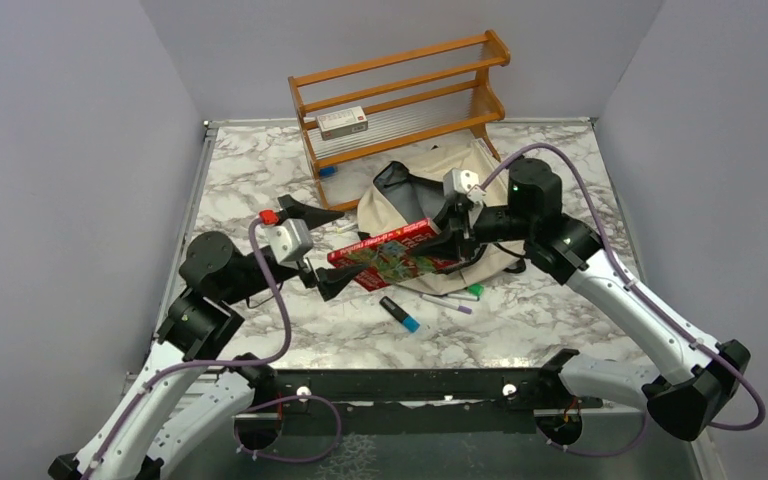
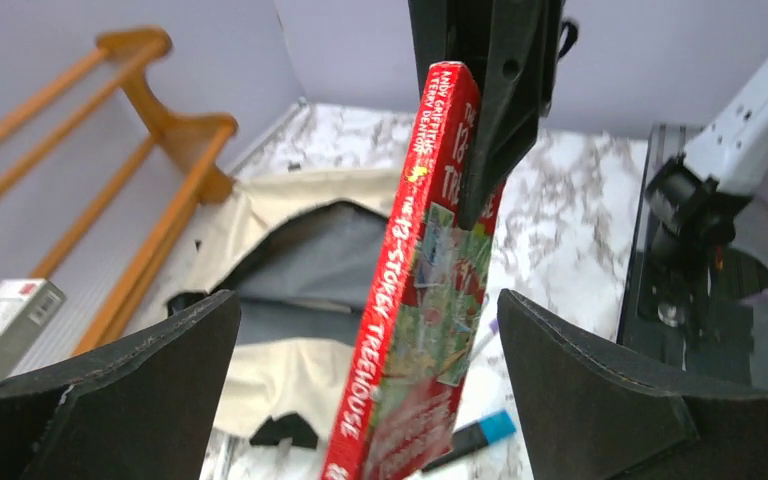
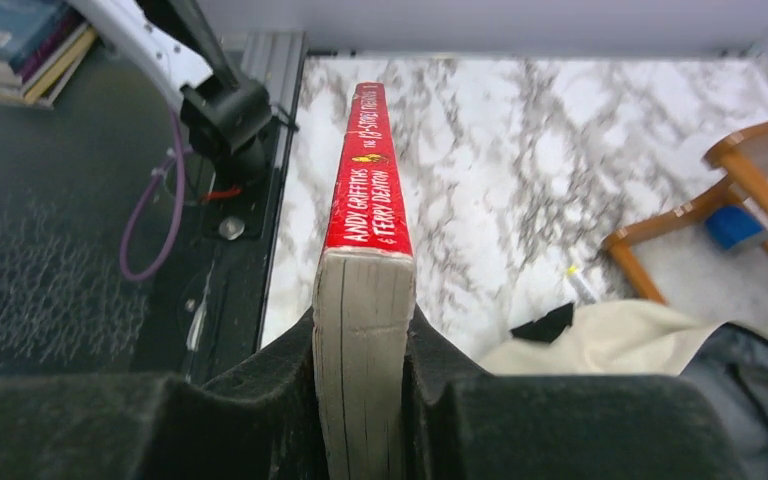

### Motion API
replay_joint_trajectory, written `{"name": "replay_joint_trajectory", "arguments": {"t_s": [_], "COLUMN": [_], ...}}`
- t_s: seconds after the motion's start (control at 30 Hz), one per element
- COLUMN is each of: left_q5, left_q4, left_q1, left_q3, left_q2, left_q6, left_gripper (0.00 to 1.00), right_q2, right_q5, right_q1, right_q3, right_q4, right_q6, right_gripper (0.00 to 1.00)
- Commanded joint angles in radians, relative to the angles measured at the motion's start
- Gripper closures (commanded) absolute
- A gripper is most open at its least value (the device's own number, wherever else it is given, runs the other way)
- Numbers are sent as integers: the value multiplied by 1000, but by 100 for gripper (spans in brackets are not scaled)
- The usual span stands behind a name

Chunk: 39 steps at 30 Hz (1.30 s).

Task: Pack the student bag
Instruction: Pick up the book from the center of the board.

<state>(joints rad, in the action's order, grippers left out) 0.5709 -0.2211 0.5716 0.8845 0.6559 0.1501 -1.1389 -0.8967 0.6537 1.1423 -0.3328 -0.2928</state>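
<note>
The student bag point(image 1: 415, 195) is beige and lies in front of the rack with its mouth unzipped, showing a grey inside point(image 2: 310, 265). A red paperback book point(image 1: 390, 255) hangs in the air just before the bag. My right gripper point(image 1: 457, 232) is shut on its far end, and the page edge sits pinched between the pads point(image 3: 363, 345). My left gripper point(image 1: 328, 248) stands open at the book's near end, one finger on each side, and neither touches the cover point(image 2: 415, 300). The bag's cream cloth point(image 3: 600, 340) lies below and to the right.
A wooden rack point(image 1: 400, 100) stands at the back with a white box point(image 1: 342, 122) on its shelf. A black marker with a blue cap point(image 1: 400, 314) and thin pens point(image 1: 450, 300) lie on the marble table point(image 1: 260, 180) near the book.
</note>
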Motion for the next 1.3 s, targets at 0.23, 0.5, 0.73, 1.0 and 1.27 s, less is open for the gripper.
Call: {"name": "replay_joint_trajectory", "arguments": {"t_s": [0.23,0.5,0.73,1.0,1.27], "left_q5": [-81,-131,82,146,206], "left_q4": [281,401,491,563,613], "left_q1": [4,4,4,4,4], "left_q3": [-94,-129,-143,-165,-175], "left_q2": [-93,-100,-29,15,48], "left_q6": [-250,-294,-377,-422,-445], "left_gripper": [1,1,2,23,44], "right_q2": [67,109,113,82,65], "right_q5": [-353,-405,-280,-238,-224], "right_q1": [-186,-194,-196,-201,-203], "right_q3": [-141,-150,-138,-180,-182], "right_q4": [763,751,799,1020,1041], "right_q6": [464,461,540,758,780], "right_gripper": [99,99,99,99,99]}}
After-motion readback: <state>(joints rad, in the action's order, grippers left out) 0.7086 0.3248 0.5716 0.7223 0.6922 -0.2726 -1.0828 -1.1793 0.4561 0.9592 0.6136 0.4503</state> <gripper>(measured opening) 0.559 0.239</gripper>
